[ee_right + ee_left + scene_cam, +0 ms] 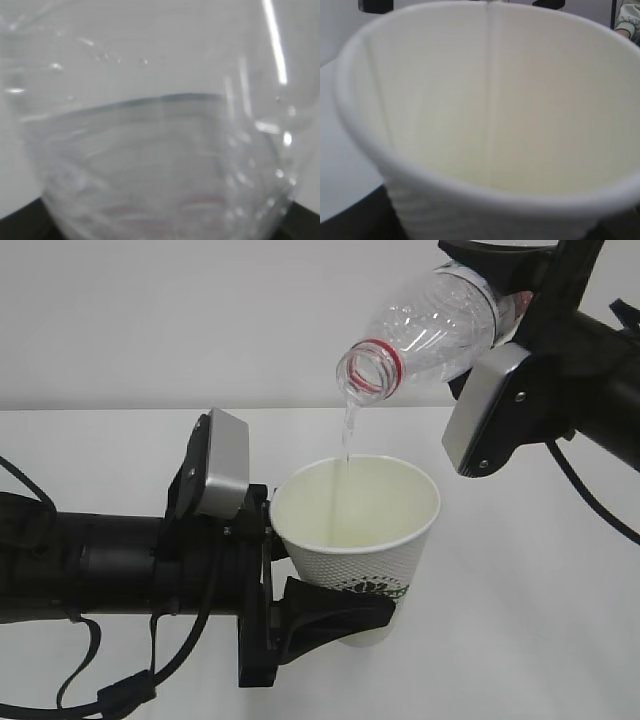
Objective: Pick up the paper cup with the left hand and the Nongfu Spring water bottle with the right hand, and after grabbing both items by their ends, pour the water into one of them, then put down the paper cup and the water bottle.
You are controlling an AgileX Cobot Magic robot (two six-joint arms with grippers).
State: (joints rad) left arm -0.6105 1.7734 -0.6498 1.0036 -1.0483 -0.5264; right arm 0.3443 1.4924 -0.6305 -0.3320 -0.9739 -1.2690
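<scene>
A plain white table [560, 640] fills the lower part of the exterior view, its far edge meeting a pale grey wall [150, 320]. Its matte top shows no markings. Black cables [95, 695] trail low at the near left corner; whether they rest on the surface cannot be told from here.

A plain, pale grey wall [200, 320] was seen across the upper third of the exterior view, unmarked and evenly lit. Below it, a white table [520, 640] filled the lower two thirds of the frame, their meeting edge running level about a third of the way down. Soft, diffuse light was cast, with only faint shadows.
</scene>
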